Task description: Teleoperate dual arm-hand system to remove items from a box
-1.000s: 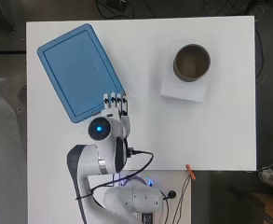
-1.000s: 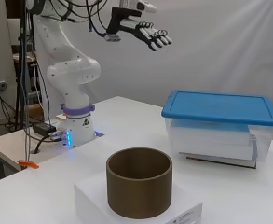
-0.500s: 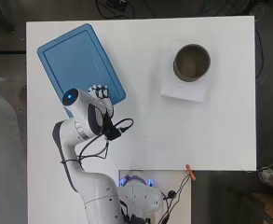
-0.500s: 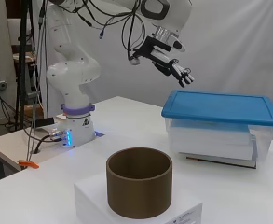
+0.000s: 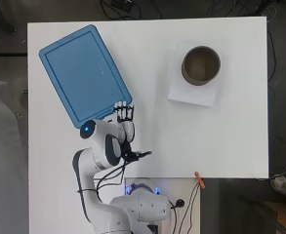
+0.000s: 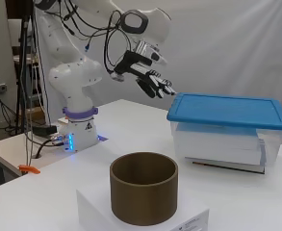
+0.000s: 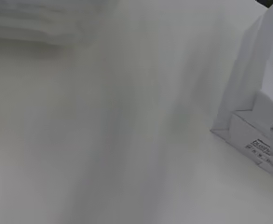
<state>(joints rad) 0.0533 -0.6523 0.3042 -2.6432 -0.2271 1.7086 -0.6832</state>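
Observation:
A clear plastic box [image 6: 220, 144] with a blue lid [image 5: 84, 73] stands shut at the table's left in the overhead view; paper-like contents show through its wall. My hand [image 5: 124, 113] hangs in the air just off the lid's near corner [image 6: 175, 103]. Its fingers [image 6: 156, 84] are straight and spread, pointing at the lid from slightly above its level and touching nothing. In the wrist view I see only blurred white table, a white block [image 7: 262, 121] at one side and the clear box's edge at the top left.
A brown open cylinder [image 5: 201, 65] stands on a white block [image 5: 194, 95] at the back right; it is close to the camera in the side view [image 6: 144, 192]. An orange clip [image 5: 199, 179] lies by the arm's base.
The hand has come down from high above the table to about lid height. It swung over the lid's corner, then drew back just off that corner. The fingers stay straight.

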